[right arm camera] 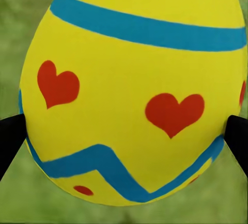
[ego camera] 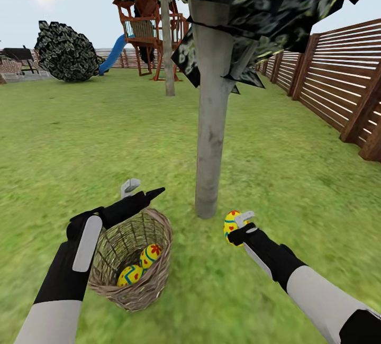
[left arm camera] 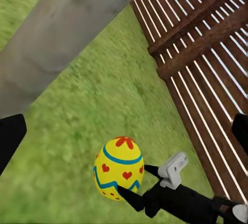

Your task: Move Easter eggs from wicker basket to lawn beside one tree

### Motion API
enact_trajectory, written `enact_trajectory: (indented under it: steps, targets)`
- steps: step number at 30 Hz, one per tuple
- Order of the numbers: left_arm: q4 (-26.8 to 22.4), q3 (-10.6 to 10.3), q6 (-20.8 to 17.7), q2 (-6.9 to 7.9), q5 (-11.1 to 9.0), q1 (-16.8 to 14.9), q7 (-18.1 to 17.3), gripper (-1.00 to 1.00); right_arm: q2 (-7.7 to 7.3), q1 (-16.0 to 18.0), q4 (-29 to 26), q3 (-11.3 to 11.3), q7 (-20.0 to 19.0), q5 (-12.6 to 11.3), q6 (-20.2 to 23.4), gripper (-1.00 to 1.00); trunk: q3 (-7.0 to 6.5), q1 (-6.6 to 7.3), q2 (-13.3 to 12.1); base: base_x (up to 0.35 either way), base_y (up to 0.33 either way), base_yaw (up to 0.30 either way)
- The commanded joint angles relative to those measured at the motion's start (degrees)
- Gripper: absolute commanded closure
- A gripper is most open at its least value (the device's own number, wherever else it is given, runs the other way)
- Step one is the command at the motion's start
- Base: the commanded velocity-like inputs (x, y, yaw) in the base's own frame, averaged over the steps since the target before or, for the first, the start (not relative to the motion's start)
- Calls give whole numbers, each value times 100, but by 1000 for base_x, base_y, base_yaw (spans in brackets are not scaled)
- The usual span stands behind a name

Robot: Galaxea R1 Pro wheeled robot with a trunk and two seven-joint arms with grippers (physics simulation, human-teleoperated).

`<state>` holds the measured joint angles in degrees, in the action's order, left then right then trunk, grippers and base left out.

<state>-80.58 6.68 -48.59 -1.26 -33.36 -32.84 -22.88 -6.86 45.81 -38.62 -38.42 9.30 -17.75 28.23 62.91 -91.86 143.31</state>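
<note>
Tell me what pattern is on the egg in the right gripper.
The egg is yellow with a blue band, a blue zigzag and red hearts. It shows best in the right wrist view.

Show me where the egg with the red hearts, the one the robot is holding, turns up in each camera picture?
Head view: the heart egg sits in the right gripper, low and right of the tree trunk.
Left wrist view: the egg is low centre, below the trunk.
Right wrist view: the egg looms close, over grass.
Shared landmark: the trunk.

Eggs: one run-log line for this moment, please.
right gripper: shut on heart egg, beside tree trunk | left gripper: open | wicker basket: two eggs
</note>
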Motion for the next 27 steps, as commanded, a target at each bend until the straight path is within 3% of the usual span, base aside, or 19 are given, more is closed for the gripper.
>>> enact_trajectory:
  steps: [1, 8, 10, 12, 16, 21, 27]
  targets:
    - [-2, 17, -38, -6, -11, -1, -30, -100, -9, 7, -22, -146, 59, -50, 15, 100, 5, 1, 2, 9, -7, 0]
    - [-2, -8, -37, -12, -20, 5, -34, -100, 147, 14, 8, -207, 28, -82, 15, 100, 72, -7, 6, 1, -1, 0]
    - [-9, -23, -47, -16, -23, 5, -58, -100, 352, 27, 229, -208, 27, -78, 11, 100, 116, -12, 9, 0, 0, 0]
    - [-17, -170, -53, -102, -42, 5, -314, -100, 524, 83, 870, -205, 22, -49, -108, 100, 160, -17, 12, 0, 0, 0]
    - [-28, -314, -33, -136, -142, 5, -459, -100, 507, 103, 936, -208, -15, -44, -691, 100, 160, -17, 12, 0, 0, 0]
    - [-38, -470, -20, -154, -197, 5, -463, -100, 516, 104, 787, -221, 66, -44, -740, 100, 160, -17, 12, -179, -170, 162]
    - [-46, -500, -27, -161, -205, 5, -463, -100, 536, 95, 825, -227, 290, -37, -740, 100, 160, -17, 12, -232, -251, 298]
